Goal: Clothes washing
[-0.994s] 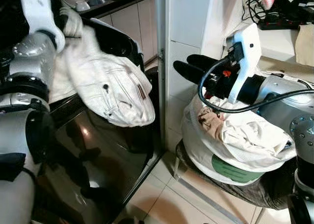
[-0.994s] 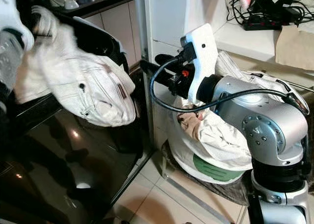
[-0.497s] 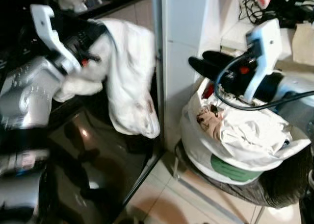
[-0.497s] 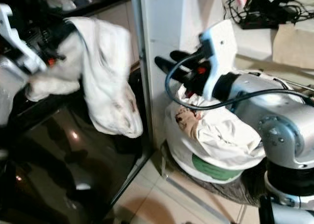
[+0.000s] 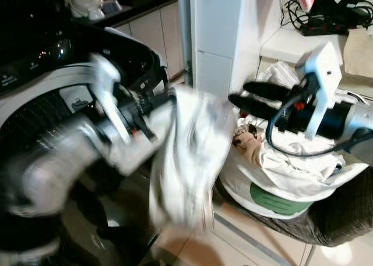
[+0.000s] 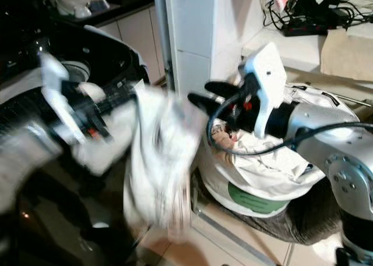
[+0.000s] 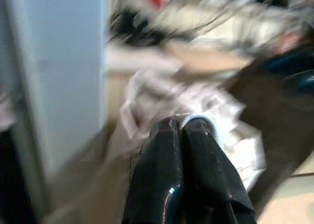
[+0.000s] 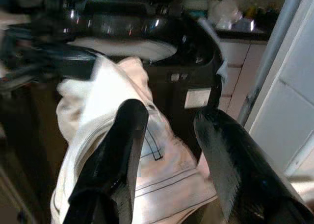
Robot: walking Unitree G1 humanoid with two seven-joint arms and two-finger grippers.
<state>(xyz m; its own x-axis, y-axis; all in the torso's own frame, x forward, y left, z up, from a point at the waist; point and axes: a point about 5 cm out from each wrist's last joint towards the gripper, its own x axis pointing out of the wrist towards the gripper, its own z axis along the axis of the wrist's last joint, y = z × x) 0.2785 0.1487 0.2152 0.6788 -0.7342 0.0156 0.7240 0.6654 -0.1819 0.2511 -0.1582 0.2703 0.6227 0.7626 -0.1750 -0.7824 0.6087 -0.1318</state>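
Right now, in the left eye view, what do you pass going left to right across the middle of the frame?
Washer → left end effector → white garment hanging from it → right end effector → laundry bag.

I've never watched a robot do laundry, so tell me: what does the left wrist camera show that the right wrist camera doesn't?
The left wrist view alone shows the heaped laundry bag, blurred beyond the left gripper's black fingers, which are pinched shut on a white fabric edge. The right wrist view alone shows the right gripper, fingers spread, and the black washing machine. Both show the white garment.
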